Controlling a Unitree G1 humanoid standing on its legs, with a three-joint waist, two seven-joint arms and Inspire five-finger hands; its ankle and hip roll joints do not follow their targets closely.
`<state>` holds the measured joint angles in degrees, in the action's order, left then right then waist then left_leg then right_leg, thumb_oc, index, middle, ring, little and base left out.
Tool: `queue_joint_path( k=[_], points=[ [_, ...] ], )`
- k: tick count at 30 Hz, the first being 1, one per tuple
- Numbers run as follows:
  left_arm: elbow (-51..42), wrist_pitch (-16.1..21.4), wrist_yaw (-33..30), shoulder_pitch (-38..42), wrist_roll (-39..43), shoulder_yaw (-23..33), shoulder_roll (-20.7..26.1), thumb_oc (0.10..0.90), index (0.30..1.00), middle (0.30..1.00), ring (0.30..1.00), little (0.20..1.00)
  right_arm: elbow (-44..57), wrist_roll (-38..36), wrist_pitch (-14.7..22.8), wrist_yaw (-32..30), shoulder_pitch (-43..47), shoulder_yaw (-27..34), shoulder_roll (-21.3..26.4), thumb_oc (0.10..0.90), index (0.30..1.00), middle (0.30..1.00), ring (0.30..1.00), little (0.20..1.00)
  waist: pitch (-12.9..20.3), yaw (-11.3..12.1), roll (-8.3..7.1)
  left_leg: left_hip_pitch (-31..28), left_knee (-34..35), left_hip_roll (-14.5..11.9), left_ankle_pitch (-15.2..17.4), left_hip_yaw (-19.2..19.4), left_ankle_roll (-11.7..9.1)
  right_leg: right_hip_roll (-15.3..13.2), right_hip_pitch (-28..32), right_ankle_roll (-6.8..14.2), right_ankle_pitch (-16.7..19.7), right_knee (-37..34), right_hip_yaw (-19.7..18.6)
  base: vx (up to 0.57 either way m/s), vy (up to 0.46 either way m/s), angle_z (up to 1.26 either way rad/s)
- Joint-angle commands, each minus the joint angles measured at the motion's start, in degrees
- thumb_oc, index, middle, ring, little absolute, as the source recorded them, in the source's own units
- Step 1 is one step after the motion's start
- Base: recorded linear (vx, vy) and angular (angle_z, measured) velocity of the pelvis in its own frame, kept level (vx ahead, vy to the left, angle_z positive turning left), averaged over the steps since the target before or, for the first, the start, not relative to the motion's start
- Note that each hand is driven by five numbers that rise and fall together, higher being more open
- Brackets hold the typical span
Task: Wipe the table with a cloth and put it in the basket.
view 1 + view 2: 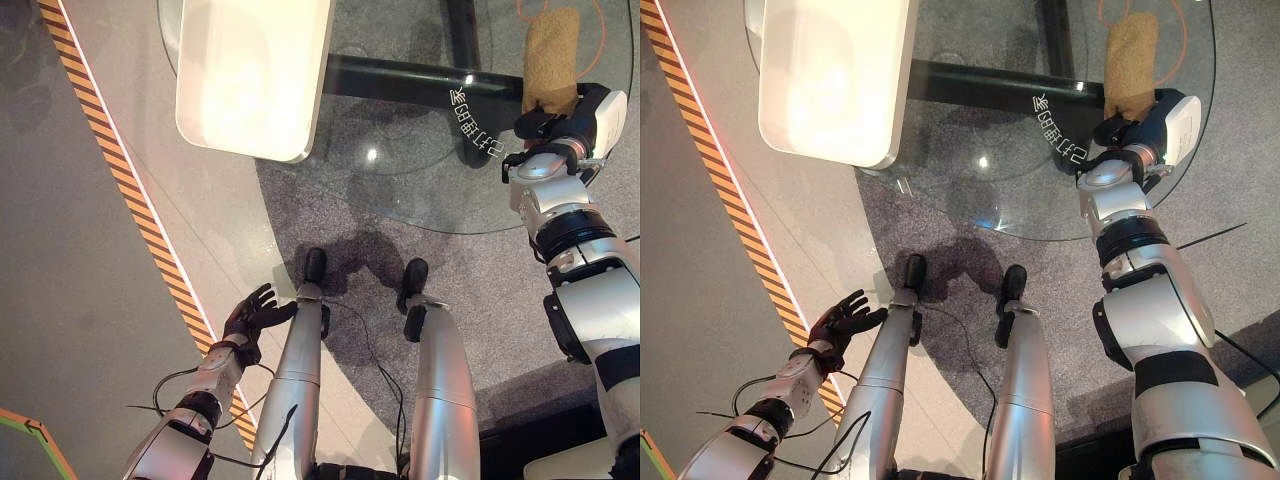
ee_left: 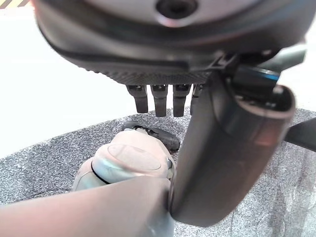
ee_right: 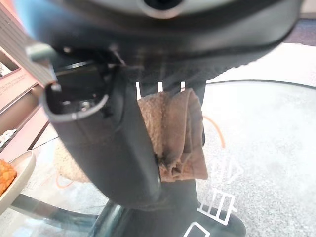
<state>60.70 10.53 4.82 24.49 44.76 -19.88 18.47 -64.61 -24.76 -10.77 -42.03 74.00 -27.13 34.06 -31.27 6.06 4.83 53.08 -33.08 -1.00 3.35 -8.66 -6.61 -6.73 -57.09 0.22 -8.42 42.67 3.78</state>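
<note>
The right hand [image 1: 560,125], arm stretched forward, clutches the brown cloth [image 1: 551,60] on the glass table [image 1: 420,190]; the left hand [image 1: 255,312] hangs low, fingers relaxed.

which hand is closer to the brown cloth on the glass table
Right. The right hand grips the cloth on the glass table; the left hand hangs open, low over the floor.
</note>
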Motion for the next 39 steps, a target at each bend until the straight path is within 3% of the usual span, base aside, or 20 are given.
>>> queue_joint_path(
  k=[1, 8, 27, 37, 38, 39],
  points=[
    [0.4, 1.7, 0.4, -3.9, 1.8, -0.9, 0.9, 0.8, 0.9, 0.9, 0.9, 0.9, -0.4, 1.3, 0.6, 1.5, 1.3, -1.4, 2.5, 0.1, 0.3, 0.3, 0.3, 0.2, 1.5, -0.2, 2.69, -0.5, -0.5, 4.0, 2.8, 8.5, 7.9, 3.2, 2.3, -2.1, -0.3, -3.2, 2.9, 0.0, 0.0, 0.0],
    [-0.1, 1.6, 0.0, -3.8, 1.6, -0.6, 0.9, 0.8, 0.9, 0.9, 0.9, 0.9, 0.8, 3.5, 2.0, 1.8, 1.1, -1.6, 2.4, 0.1, 0.3, 0.3, 0.3, 0.2, 1.5, -0.2, 2.51, -0.6, -0.5, 4.1, 2.9, 8.4, 8.0, 3.3, 2.4, -2.0, -0.2, -3.4, 2.9, 0.0, 0.0, 0.0],
    [-0.3, 1.8, -0.6, -2.6, 1.2, -0.9, 0.3, 0.8, 0.9, 0.9, 0.9, 0.9, 9.6, 20.6, 4.2, 6.7, 2.3, -9.4, -0.8, 0.1, 0.3, 0.3, 0.3, 0.2, 1.5, 0.2, 2.58, -0.4, 0.2, 4.5, 2.1, 8.6, 7.8, 2.8, 2.3, -1.8, 0.3, -4.0, 3.4, 0.0, 0.0, 0.0],
    [-0.9, 2.1, -1.3, -2.2, 0.8, -1.0, -0.6, 0.8, 0.9, 0.9, 0.9, 0.9, 15.7, 23.3, 5.3, 10.7, -0.2, -12.4, -3.5, 0.1, 0.3, 0.3, 0.3, 0.2, 1.5, -0.1, 2.81, -0.5, 1.0, 4.5, 1.6, 9.0, 7.7, 2.8, 2.1, -1.6, 0.5, -4.6, 3.4, -0.01, -0.001, 0.0],
    [-0.8, 2.3, -1.3, -2.2, 0.8, -1.0, -0.6, 0.8, 0.9, 0.9, 0.9, 0.9, 16.3, 23.4, 5.5, 11.1, -0.6, -12.7, -3.8, 0.1, 0.3, 0.3, 0.3, 0.2, 1.5, -0.1, 2.81, -0.6, 1.2, 4.5, 1.5, 9.1, 7.7, 2.8, 2.1, -1.6, 0.5, -4.7, 3.5, -0.09, 0.003, 0.01],
    [-0.9, 2.4, -1.3, -1.4, 0.8, -0.8, -0.5, 0.8, 0.9, 0.9, 0.9, 0.9, 16.7, 23.7, 5.9, 11.7, -0.2, -12.8, -4.1, 0.1, 0.3, 0.3, 0.3, 0.2, 1.5, 0.0, 2.82, 0.5, 2.4, 4.4, -0.7, 9.2, 7.9, 2.8, 1.1, -2.1, 2.6, -6.1, 4.0, -0.09, 0.001, 0.01]
  ],
)
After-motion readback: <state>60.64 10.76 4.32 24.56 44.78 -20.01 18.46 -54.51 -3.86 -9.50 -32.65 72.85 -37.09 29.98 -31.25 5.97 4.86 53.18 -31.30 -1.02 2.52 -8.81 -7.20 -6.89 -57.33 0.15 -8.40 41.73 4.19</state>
